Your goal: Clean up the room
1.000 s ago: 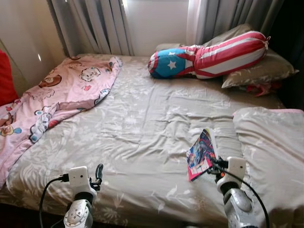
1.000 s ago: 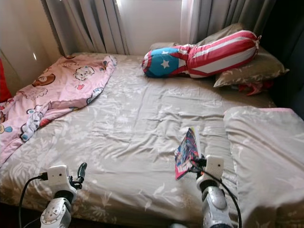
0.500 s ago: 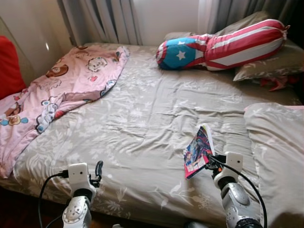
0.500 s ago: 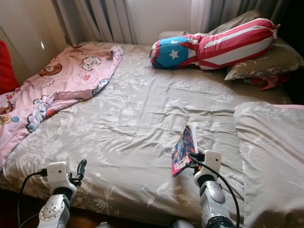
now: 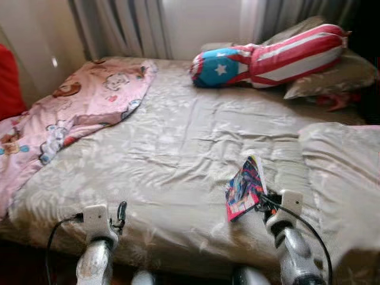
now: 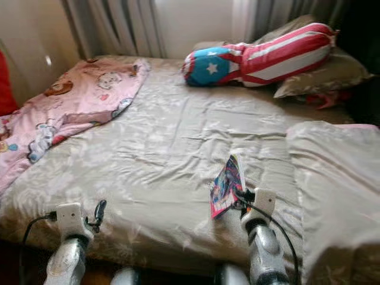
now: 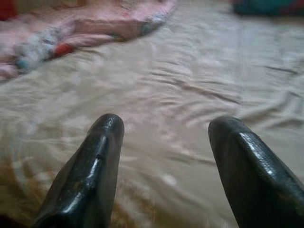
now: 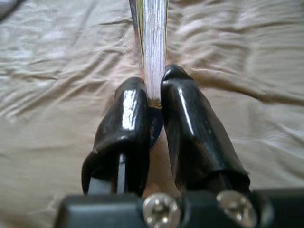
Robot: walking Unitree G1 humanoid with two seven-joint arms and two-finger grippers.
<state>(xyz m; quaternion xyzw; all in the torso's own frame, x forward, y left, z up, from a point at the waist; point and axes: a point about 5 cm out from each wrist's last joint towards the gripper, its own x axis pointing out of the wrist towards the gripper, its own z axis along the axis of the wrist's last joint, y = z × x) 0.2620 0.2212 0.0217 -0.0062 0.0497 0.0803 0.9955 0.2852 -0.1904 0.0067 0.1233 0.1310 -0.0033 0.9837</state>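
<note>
Right gripper [image 8: 154, 102]: clamped on a colourful comic book [image 5: 243, 189], held on edge above the bed's near right.
Left gripper [image 7: 164, 142]: fingers apart, empty, over the grey bedsheet [image 5: 178, 142], near left.
Far side: pink blanket [image 5: 65, 110] left, star-striped bolster [image 5: 270, 56] right.

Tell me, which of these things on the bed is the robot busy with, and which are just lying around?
Busy with:
- the colourful booklet, pinched at its edge by the right gripper and held above the bed sheet

Lying about:
- the pink cartoon blanket
- the stars-and-stripes bolster
- the grey pillow behind it
- the left gripper, open and holding nothing
</note>
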